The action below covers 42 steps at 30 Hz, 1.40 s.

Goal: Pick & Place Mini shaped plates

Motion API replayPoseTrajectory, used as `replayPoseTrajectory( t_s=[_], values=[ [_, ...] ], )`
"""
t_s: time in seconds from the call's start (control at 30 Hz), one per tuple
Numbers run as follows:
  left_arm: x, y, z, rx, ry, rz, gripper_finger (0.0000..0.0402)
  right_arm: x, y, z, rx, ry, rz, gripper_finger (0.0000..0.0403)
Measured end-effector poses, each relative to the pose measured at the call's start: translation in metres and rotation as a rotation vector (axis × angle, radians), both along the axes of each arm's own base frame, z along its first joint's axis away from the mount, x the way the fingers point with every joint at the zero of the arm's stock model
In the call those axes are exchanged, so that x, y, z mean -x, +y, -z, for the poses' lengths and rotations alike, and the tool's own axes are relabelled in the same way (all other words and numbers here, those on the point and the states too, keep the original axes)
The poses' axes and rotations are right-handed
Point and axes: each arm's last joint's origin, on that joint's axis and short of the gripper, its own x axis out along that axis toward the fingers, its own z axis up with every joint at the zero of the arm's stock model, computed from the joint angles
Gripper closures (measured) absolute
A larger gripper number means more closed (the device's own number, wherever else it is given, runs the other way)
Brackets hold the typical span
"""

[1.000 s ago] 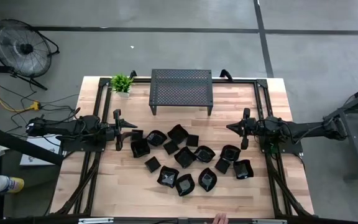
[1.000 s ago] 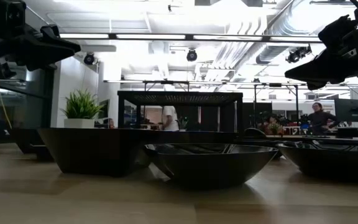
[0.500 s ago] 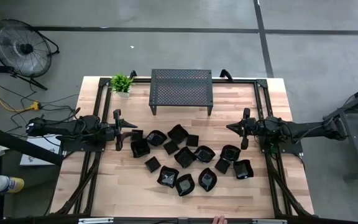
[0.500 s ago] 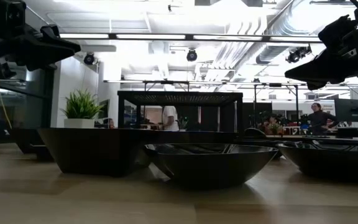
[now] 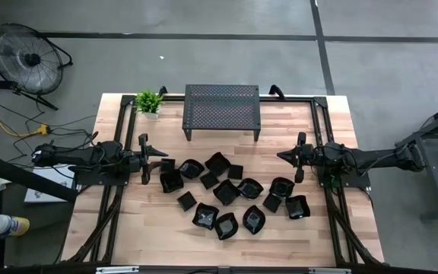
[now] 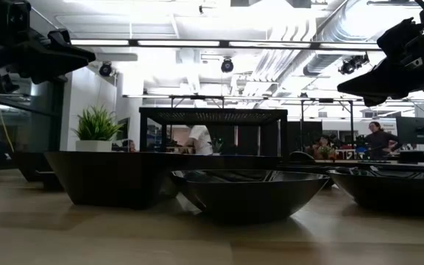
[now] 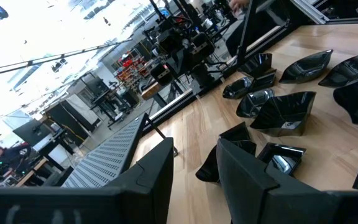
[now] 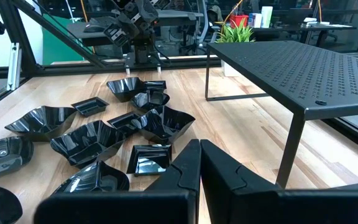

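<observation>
Nothing on the table has shifted since the earlier frames; both arms hold the same poses, and only a person in the room beyond the table has leaned over and a hand at the near edge has withdrawn.

The left gripper (image 5: 160, 158) hangs above the table's left side, its fingers parted on a narrow gap and holding nothing. The right gripper (image 5: 282, 156) hangs opposite on the right side, clenched shut and empty.

The plates (image 5: 226, 192) lie on the table (image 5: 150, 228) in a loose band between the two grippers, running left to right, mostly on the near side of the line that joins them. The left gripper is the nearer tool: the band's left end sits just beside and slightly below its tips, and the closest plate (image 5: 171, 180) there is a small square one. On the right, a round plate (image 5: 281, 186) lies near the shut fingers.

The plates are glossy black, thin-walled, some square, some leaf-shaped, some rounded; judged slippery at the rim. The stand (image 5: 222, 109) is matte perforated metal, at the far edge, bare.
</observation>
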Motion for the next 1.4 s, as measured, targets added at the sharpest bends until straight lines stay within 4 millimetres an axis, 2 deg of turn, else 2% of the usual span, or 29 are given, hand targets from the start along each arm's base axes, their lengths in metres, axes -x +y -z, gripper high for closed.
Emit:
replayPoseTrajectory(
  t_s=[0.6,0.8,0.93,1.0,1.2,1.33,1.4],
  values=[
    [0.000,0.000,0.000,0.000,0.000,0.000,0.0282,0.000,0.000,-0.002,-0.004,-0.017,0.015,0.0398],
    [0.000,0.000,0.000,0.000,0.000,0.000,0.0282,0.000,0.000,-0.005,-0.195,-0.088,0.028,0.0398],
    [0.000,0.000,0.000,0.000,0.000,0.000,0.0282,0.001,-0.004,-0.005,-0.328,-0.139,0.184,0.0399],
    [0.000,0.000,0.000,0.000,0.000,0.000,0.0282,0.001,-0.006,-0.006,-0.339,-0.138,0.241,0.0398],
    [0.000,0.000,0.000,0.000,0.000,0.000,0.0282,0.005,-0.009,-0.041,-0.304,-0.214,0.353,0.0401],
    [0.000,0.000,0.000,0.000,-0.001,0.000,0.0282,0.015,-0.012,-0.082,-0.246,-0.175,0.483,0.0402],
    [0.000,0.000,0.000,0.000,-0.001,0.000,0.0282,0.020,-0.013,-0.101,-0.220,-0.092,0.501,0.0402]
  ],
)
